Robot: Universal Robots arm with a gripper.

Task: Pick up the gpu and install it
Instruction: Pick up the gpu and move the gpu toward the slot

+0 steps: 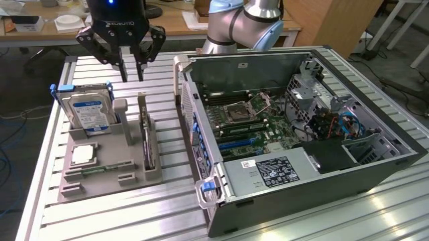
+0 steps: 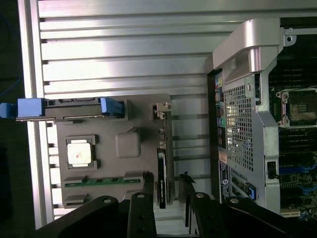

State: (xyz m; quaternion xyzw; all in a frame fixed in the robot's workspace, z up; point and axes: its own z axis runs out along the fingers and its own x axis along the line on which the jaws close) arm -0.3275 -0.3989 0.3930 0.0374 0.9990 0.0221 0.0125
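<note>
Your gripper [image 1: 132, 76] hung just above the grey holder [image 1: 97, 185], with its fingers a little way apart and nothing in them. The gpu [image 1: 146, 143] stood on its thin edge in a slot there, near the hard drive [image 1: 87, 113]. I think it stood so fingers could reach down both sides. The computer case [image 1: 241, 70] lay open beside it.

exterior view looks obliquely down over the table [image 1: 100, 216]; wrist view straight down past the claw [image 2: 167, 176]; shared: the holder [image 1: 127, 143].
</note>
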